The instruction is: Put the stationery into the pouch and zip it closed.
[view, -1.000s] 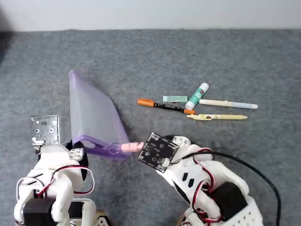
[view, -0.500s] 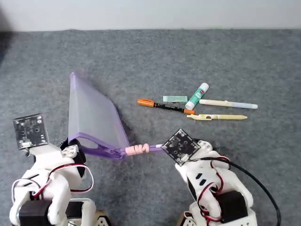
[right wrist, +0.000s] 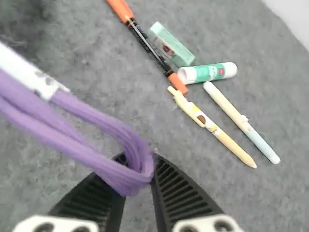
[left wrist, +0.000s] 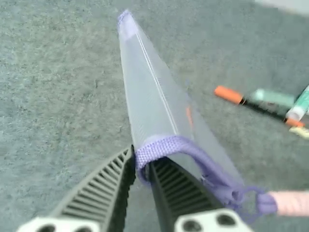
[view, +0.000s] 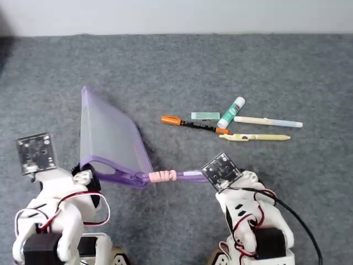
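Observation:
A translucent purple pouch [view: 107,135] stands on edge at the left of the grey mat. My left gripper [left wrist: 141,176] is shut on the pouch's [left wrist: 159,104] purple zipper-end trim. A pink charm [view: 162,176] and a purple strap [view: 190,175] stretch rightward from the zipper pull. My right gripper [right wrist: 137,180] is shut on the strap loop [right wrist: 96,130]. The stationery lies at the mid right: an orange-capped pen [view: 194,125], a mint eraser [view: 205,116], a green glue stick [view: 230,112], a pale pen [view: 268,121] and a yellow pen [view: 255,137].
A grey mat [view: 276,72] covers the whole table, with a pale wall along the far edge. Both arm bases [view: 55,232] stand at the near edge. Open mat lies between the pouch and the stationery.
My right gripper has pulled the strap rightward, away from the pouch, drawing it taut. The left arm turned slightly and the pouch mouth stayed in place.

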Tool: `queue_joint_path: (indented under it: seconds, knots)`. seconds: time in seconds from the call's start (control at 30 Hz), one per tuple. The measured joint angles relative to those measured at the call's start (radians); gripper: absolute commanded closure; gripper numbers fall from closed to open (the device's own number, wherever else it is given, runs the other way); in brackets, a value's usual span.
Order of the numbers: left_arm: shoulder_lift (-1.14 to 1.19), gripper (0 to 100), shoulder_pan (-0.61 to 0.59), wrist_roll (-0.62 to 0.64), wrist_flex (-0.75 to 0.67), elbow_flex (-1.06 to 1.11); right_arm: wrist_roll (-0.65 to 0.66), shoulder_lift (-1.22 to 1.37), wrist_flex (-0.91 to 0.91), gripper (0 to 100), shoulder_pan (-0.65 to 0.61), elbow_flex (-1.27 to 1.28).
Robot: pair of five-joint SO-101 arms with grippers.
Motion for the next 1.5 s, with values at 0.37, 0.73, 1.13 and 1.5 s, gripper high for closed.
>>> queue_joint_path:
  seconds: [0.37,0.73,1.13,1.5]
  knots:
    - [0.000,83,0.002,-0.166,-0.028,0.072,0.003,-0.049,-0.034,99.2,0.000,0.000]
    - [0.006,99,0.000,-0.180,-0.167,0.186,-0.141,-0.049,-0.049,99.1,-0.172,-0.002]
    - [0.029,99,-0.002,-0.129,-0.180,0.216,-0.213,-0.035,-0.183,99.0,-0.235,0.100]
    - [0.505,99,-0.002,-0.049,-0.078,-0.060,-0.338,-0.037,-0.210,88.3,-0.407,0.107]
